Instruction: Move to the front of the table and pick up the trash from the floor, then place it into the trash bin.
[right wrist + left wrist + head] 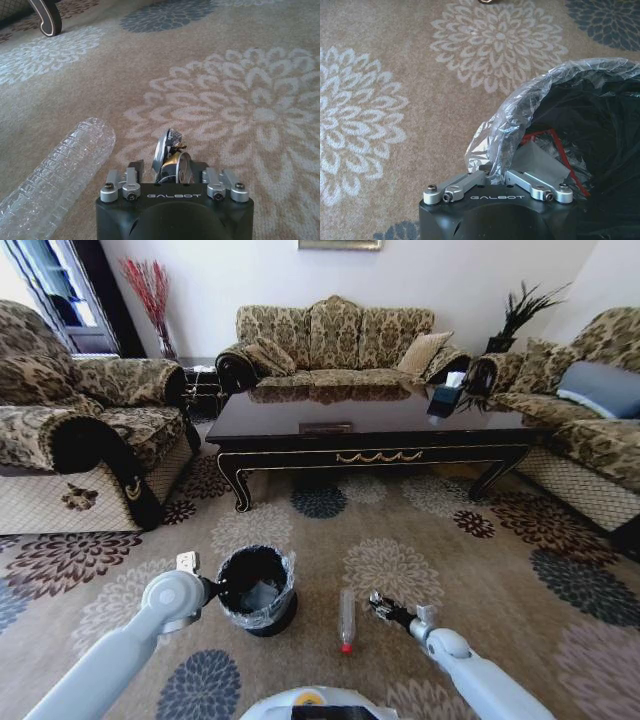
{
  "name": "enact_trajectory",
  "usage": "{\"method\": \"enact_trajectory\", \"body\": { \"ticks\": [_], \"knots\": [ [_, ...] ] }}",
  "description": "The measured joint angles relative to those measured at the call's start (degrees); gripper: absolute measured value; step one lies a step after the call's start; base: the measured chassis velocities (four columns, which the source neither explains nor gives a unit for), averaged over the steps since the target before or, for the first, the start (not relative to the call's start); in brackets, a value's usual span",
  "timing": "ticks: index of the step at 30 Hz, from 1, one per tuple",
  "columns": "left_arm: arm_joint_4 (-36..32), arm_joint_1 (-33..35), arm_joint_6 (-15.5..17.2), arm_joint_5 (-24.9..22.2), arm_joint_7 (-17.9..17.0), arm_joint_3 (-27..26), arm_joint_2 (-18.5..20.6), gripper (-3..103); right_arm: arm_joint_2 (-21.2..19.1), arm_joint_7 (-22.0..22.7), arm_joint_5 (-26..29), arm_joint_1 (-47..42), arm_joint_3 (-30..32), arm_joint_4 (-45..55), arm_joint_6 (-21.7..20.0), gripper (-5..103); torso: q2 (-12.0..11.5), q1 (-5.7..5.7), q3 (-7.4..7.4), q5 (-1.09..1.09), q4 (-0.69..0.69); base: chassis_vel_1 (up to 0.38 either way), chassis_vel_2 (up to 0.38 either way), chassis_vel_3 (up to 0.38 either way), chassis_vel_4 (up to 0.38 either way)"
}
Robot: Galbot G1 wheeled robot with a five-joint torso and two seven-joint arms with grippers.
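The right gripper (378,606), closing on a small shiny scrap (170,150), sits just right of the bottle (347,618), whose long axis runs toward the table (370,425).

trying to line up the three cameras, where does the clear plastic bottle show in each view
Head view: the clear plastic bottle lies on the carpet between the trash bin and the right gripper, red cap toward the robot.
Left wrist view: not in it; the left gripper sits at the bin's lined rim.
Right wrist view: the bottle's ribbed body lies close beside the right gripper.
Shared landmark: the floral carpet.
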Motion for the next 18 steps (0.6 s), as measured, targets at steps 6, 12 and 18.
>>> {"method": "enact_trajectory", "body": {
  "ticks": [6,12,18],
  "knots": [
    [-0.2,-0.1,0.0,0.2,0.0,0.1,-0.3,0,-0.4,0.0,-0.3,-0.4,0.0,0.5,0.2,33,0.0,0.00,0.00,0.00,-0.02,0.000,0.000,0.000,0.000],
    [-0.2,0.1,0.0,0.6,0.0,0.6,-1.0,0,-1.1,0.1,-0.4,-0.9,0.4,1.3,0.4,23,0.0,0.00,0.00,0.00,-0.01,0.000,0.000,0.000,0.000],
    [-0.2,0.4,0.0,1.0,0.0,1.0,-1.8,0,-1.5,0.2,0.0,-1.7,1.0,2.6,0.5,23,0.0,0.00,0.00,0.01,-0.01,0.000,0.000,0.000,0.000]
  ]
}}
